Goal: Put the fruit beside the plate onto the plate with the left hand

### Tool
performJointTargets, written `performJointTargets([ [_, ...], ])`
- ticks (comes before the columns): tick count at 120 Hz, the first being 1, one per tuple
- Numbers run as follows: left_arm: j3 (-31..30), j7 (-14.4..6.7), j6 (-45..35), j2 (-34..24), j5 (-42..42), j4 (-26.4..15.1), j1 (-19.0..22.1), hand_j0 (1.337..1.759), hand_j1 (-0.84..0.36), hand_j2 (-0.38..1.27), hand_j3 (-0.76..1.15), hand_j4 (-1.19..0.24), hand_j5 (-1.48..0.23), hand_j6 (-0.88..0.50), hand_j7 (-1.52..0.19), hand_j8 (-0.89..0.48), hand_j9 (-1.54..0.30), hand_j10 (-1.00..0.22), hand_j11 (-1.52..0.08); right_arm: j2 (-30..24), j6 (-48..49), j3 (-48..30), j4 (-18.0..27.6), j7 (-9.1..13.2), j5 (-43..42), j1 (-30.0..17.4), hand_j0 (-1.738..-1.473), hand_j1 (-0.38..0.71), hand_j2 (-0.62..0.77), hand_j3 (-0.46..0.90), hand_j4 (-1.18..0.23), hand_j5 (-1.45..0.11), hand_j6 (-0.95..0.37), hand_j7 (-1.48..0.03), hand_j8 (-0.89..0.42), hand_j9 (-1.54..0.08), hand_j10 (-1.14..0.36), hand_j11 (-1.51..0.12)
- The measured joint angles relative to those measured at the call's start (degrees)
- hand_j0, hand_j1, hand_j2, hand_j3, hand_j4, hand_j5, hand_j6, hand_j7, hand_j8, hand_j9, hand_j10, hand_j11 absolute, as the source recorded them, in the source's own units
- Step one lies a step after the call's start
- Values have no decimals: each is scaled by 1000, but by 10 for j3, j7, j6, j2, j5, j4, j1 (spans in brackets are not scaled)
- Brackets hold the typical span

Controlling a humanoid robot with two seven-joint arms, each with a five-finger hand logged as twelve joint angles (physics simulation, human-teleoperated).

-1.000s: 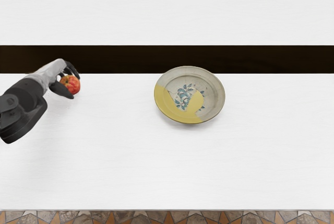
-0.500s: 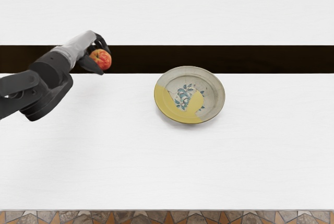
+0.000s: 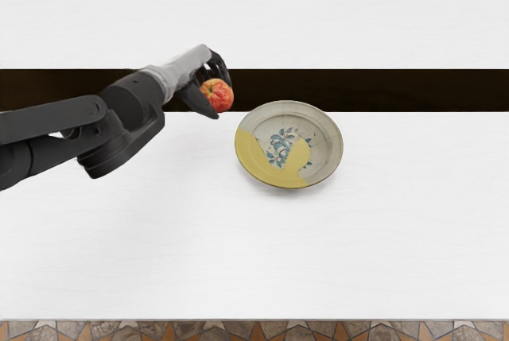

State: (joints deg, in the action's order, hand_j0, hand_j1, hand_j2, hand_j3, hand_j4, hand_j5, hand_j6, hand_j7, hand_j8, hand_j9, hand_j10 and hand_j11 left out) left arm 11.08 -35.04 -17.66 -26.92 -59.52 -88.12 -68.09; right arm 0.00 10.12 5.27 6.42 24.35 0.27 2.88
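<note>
We count one apple (image 3: 217,94), red-yellow, grasped in dark fingers of left hand (image 3: 201,79). Apple shows at far edge of white surface (image 3: 238,246), against dark gap (image 3: 382,91) behind it, near upper-left rim of plate, not over plate. We count one plate (image 3: 329,129): grey rim, yellow patch, blue pattern at centre. We see one arm, dark grey, entering from left edge.

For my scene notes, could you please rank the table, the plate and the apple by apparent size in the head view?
1. table
2. plate
3. apple, held by the left hand, perhaps nearer the camera, yet clearly smallest.
</note>
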Motion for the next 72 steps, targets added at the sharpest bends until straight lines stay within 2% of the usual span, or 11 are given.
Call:
performJointTargets([
  [26,-2,0,1,66,30,0,-3,1647,-98,38,0,-683,-1036,-431,-1027,-485,-997,-729,-995,0,0,0,0,0,0,1,-1658,-349,0,0,0,0,0,0,0,0,0,0],
  [52,-3,0,2,101,57,3,-17,1647,-104,47,0,-673,-1072,-398,-1055,-467,-1029,-751,-1027,0,0,0,0,0,0,2,-1658,-349,0,0,0,0,0,0,0,0,0,0],
  [72,-4,0,2,137,61,42,-24,1646,-106,49,0,-672,-1078,-396,-1060,-462,-1039,-759,-1037,0,0,0,0,0,0,2,-1658,-349,0,0,0,0,0,0,0,0,0,0],
])
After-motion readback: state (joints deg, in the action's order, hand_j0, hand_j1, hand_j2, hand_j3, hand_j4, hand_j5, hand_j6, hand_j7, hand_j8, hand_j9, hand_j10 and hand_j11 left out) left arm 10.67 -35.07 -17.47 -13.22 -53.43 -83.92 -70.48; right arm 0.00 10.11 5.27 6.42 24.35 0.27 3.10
